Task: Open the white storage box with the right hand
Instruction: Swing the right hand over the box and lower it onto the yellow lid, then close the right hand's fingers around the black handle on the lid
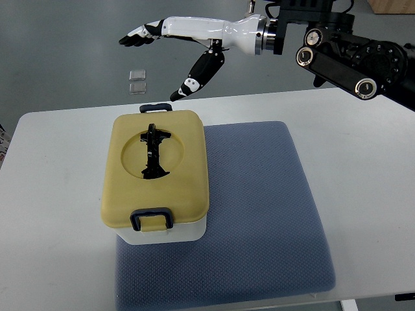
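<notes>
Right hand [170, 48]: comes in from the picture's right edge on a black arm, white shell with black fingers; spread wide and holding nothing, long fingers [137, 35] stretched out flat, thumb [198, 74] angled down apart from them.
Hand position: raised beyond the far edge of the worktop, touching nothing.
White storage box [155, 181]: below the hand and nearer the camera; white body, pale yellow lid closed on top.
Far latch [157, 107]: dark clip on the box edge closest to the hand, just under the thumb tip but apart from it.
Lid handle [154, 151]: black, lying in a round recess in the middle of the lid.
Near latch [152, 219]: dark clip on the box edge farthest from the hand.
Mat [266, 214]: blue-grey, textured, under the box and reaching out below the arm.
Worktop [369, 194]: white, carrying mat and box.
Floor item [137, 82]: small clear square pieces under the fingertips, detail too small to tell.
Writing: none readable on box, lid or hand.
</notes>
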You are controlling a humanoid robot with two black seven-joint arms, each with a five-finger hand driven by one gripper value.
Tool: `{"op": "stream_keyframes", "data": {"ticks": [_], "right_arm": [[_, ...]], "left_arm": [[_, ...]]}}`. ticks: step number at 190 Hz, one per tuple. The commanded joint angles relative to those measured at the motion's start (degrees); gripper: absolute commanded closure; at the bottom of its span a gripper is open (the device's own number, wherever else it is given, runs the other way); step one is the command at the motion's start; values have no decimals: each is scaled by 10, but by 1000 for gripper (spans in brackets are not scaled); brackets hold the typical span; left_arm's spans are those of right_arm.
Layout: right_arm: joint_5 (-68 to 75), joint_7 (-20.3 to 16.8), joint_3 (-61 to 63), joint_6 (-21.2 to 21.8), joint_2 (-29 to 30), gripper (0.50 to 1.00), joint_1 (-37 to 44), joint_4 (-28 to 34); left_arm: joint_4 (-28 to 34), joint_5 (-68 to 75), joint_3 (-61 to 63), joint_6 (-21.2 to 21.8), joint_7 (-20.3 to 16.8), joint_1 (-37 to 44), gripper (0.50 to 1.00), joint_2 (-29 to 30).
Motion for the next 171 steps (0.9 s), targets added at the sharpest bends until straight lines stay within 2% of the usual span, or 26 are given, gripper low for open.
{"op": "stream_keyframes", "data": {"ticks": [1, 35, 71, 105, 171], "right_arm": [[-53, 4, -53, 0, 11, 576, 46, 26], [-100, 10, -119, 0, 42, 587, 90, 35], [-135, 10, -142, 0, 57, 605, 94, 35], [-145, 10, -143, 0, 59, 662, 91, 42], [-145, 10, -143, -5, 64, 738, 82, 47]], "left_arm": [[0, 0, 0, 0, 0, 0, 500, 0], [0, 0, 0, 0, 0, 0, 500, 0], [-1, 0, 0, 0, 0, 0, 500, 0], [0, 0, 0, 0, 0, 0, 500, 0], [0, 0, 0, 0, 0, 0, 500, 0]]}}
